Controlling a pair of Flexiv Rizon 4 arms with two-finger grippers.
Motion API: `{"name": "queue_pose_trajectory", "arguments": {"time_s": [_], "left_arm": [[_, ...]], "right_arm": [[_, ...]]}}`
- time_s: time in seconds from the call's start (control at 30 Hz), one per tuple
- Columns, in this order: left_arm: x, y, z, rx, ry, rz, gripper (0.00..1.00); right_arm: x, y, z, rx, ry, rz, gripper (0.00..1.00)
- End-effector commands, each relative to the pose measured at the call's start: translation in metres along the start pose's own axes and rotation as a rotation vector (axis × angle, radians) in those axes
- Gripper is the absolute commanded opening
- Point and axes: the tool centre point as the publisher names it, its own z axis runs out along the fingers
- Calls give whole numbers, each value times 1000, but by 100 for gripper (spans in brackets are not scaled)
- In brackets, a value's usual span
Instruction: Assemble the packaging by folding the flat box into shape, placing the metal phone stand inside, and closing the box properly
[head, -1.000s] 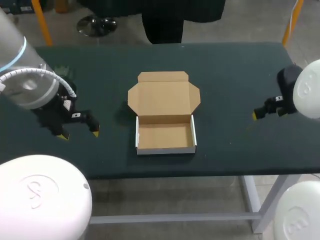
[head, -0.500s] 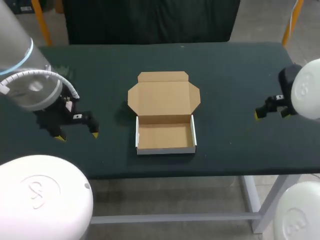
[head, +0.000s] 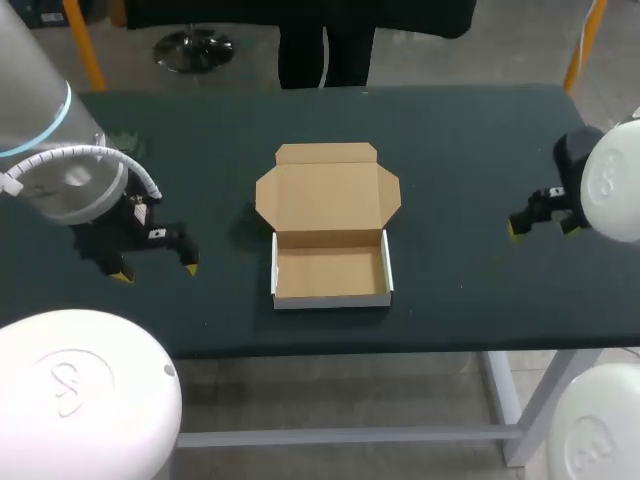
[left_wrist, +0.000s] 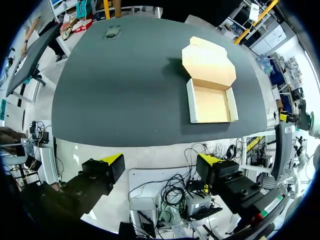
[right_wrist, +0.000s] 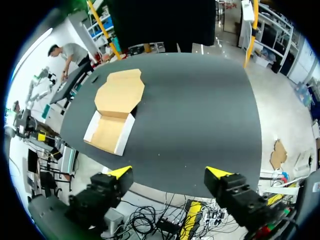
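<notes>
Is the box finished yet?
Done: the box is folded into shape, walls up, lid open behind it. In hand: nothing; the left gripper and right gripper are open and empty, off to the box's sides. Left: the box is empty, so the stand, likely the small grey thing at the table's far corner, must go in, then the lid closes.

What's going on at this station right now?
Nothing is being handled at the moment. The cardboard box sits in the middle of the table, already folded into a tray with its lid laid open behind it. The tray is empty, so nothing has been packed yet. The left gripper and right gripper hang open at either side, clear of the box.
</notes>
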Motion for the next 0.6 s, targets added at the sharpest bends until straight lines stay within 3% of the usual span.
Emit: {"name": "queue_pose_trajectory", "arguments": {"time_s": [0.03,0.6], "left_arm": [[-1,-3,4,-1,-2,-5,100],[-9,-19,11,-18,10,-39,100]], "right_arm": [[4,-2,1,22,-52,19,100],[2,4,8,58,-53,59,100]]}}
